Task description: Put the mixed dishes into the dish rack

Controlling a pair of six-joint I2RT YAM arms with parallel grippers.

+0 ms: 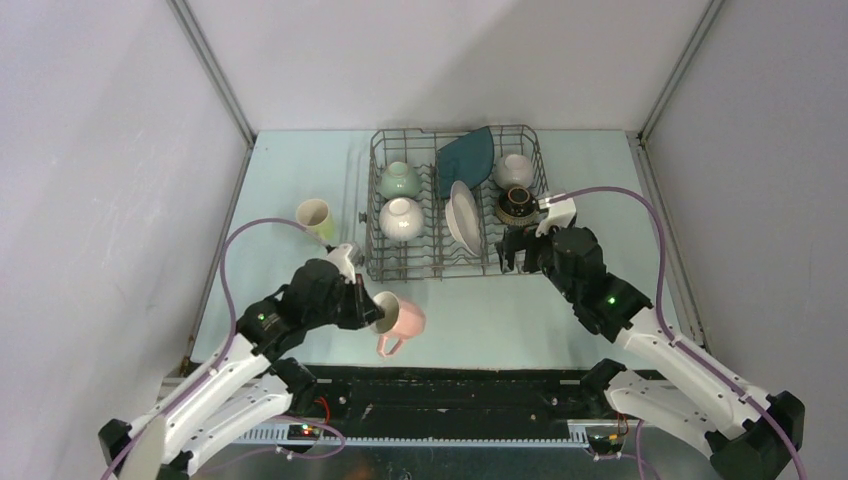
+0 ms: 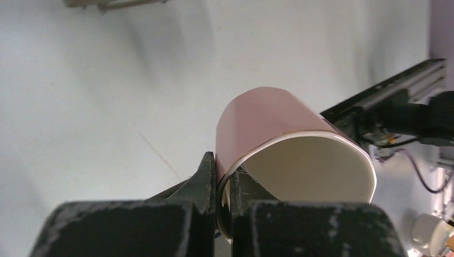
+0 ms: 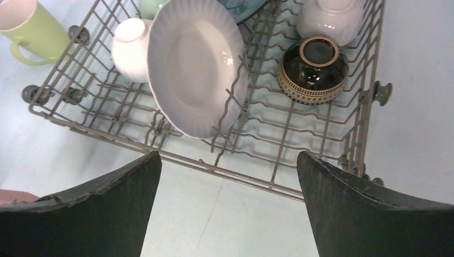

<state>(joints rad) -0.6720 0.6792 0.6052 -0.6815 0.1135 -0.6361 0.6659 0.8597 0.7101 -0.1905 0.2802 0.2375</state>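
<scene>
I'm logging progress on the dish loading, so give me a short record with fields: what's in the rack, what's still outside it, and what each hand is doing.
in dish rack: pale green bowl, front-left white bowl, white round plate, dark teal plate, rear-right white bowl, brown bowl
outside rack: pale yellow-green mug, pink mug
left hand: shut on pink mug's rim, one finger inside, one outside
right hand: open, empty, near rack's front right
</scene>
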